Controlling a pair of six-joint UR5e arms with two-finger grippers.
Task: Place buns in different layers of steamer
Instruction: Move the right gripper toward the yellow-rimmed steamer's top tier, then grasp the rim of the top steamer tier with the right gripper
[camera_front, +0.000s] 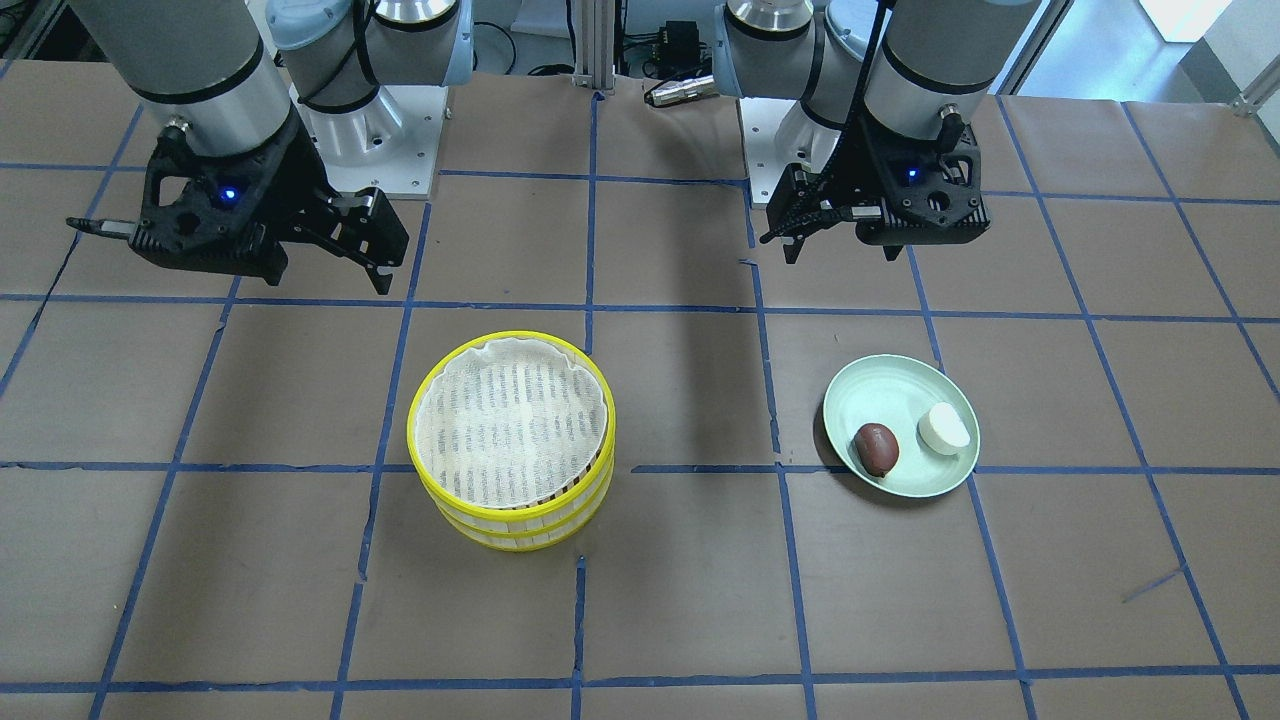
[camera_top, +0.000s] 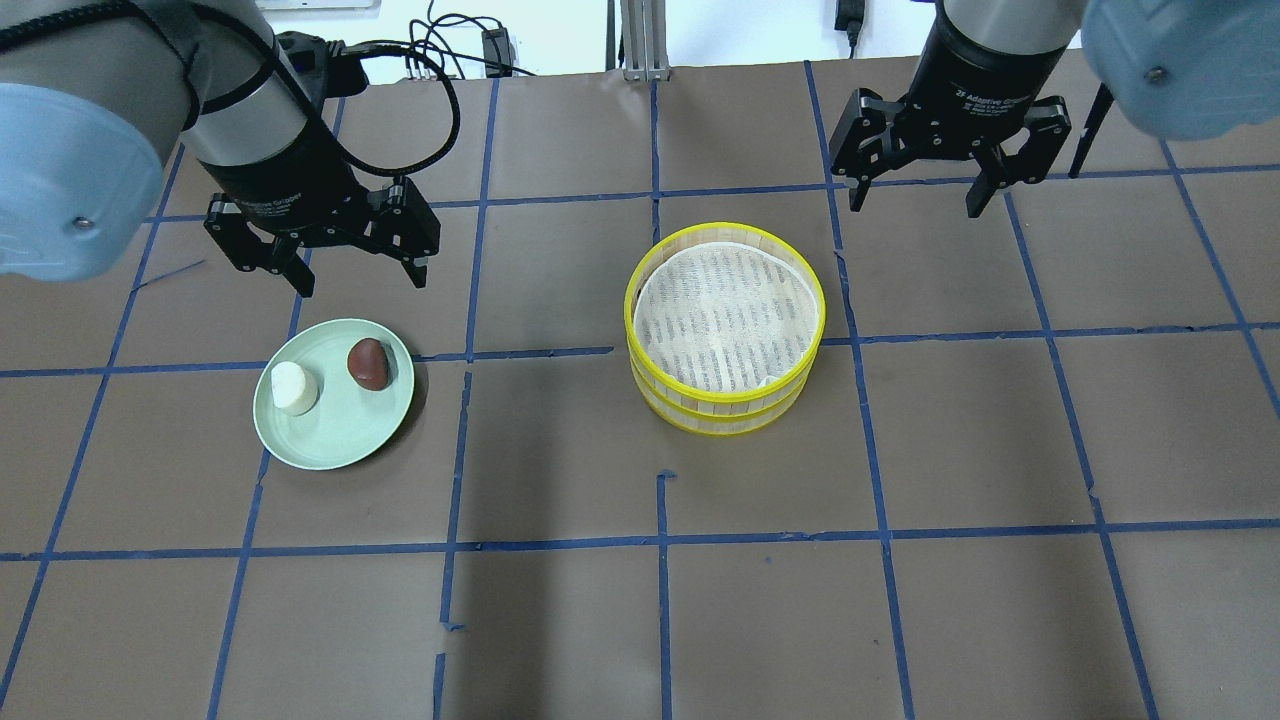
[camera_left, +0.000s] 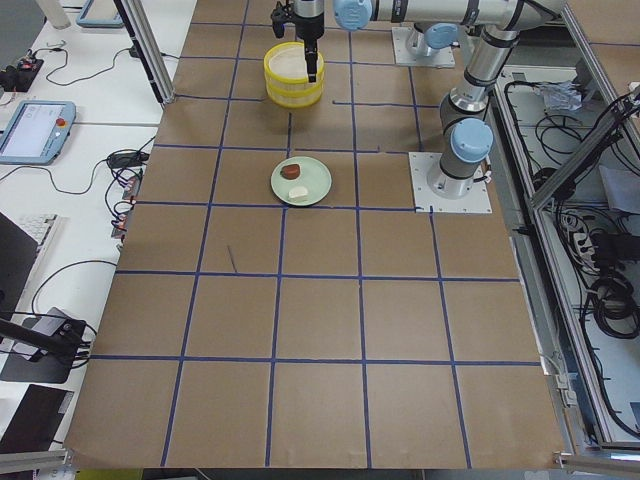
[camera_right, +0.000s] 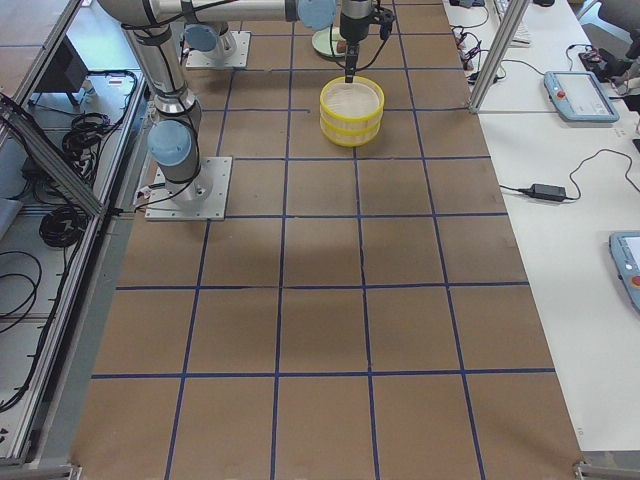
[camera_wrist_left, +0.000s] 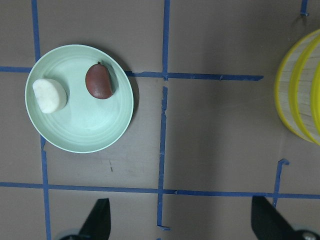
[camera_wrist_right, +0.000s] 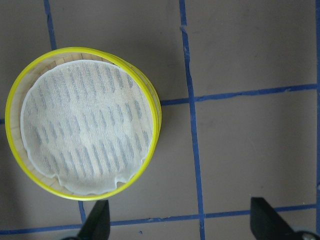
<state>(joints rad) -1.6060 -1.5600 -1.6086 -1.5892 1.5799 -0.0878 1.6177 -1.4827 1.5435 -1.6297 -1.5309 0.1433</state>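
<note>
quantities: one white bun (camera_top: 293, 388), one reddish-brown bun (camera_top: 368, 363) (two buns total); two steamer layers (camera_top: 700, 405), stacked; one pale green plate (camera_top: 335, 435).

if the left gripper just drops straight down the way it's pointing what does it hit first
Probably bare table, near a blue tape line. The left gripper points down, and its wrist view shows the plate off to one side, not beneath it.

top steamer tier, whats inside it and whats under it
Inside the top tier lies only a white cloth liner. Under it sits the second tier, stacked beneath; only its outer wall shows, so its inside cannot be seen.
</note>
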